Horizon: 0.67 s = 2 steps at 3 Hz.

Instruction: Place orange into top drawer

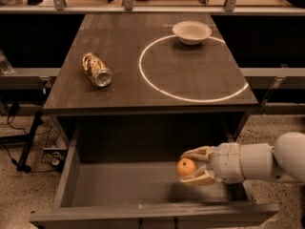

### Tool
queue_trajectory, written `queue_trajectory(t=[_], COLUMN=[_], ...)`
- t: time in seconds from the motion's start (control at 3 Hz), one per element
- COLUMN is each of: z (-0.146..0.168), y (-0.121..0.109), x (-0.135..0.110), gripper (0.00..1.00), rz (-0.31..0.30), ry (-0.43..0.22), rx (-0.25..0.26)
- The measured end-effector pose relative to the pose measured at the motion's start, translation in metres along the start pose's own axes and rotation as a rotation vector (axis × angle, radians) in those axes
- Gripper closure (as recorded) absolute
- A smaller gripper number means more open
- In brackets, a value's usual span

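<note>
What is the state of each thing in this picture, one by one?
top drawer: pulled open.
gripper: shut on the orange, over the top drawer's right part.
orange: held in the gripper.
can: whole, lying on the table.
bowl: upright on the table.

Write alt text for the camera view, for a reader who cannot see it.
The gripper, reaching in from the right, holds the orange over the floor of the open top drawer. A can and a white bowl sit on the table behind.
</note>
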State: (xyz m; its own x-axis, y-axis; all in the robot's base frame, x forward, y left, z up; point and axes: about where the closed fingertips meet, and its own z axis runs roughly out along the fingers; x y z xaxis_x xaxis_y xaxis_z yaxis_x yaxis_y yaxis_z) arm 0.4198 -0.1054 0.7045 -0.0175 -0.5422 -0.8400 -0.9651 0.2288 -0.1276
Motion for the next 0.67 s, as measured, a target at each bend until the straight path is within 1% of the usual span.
queue_trajectory(t=[0.33, 0.67], z=[0.025, 0.050], y=[0.002, -0.007], x=[0.015, 0.032], gripper=[1.00, 1.00], rz=[-0.012, -0.029], ry=[0.010, 0.031], rx=[-0.007, 0.016])
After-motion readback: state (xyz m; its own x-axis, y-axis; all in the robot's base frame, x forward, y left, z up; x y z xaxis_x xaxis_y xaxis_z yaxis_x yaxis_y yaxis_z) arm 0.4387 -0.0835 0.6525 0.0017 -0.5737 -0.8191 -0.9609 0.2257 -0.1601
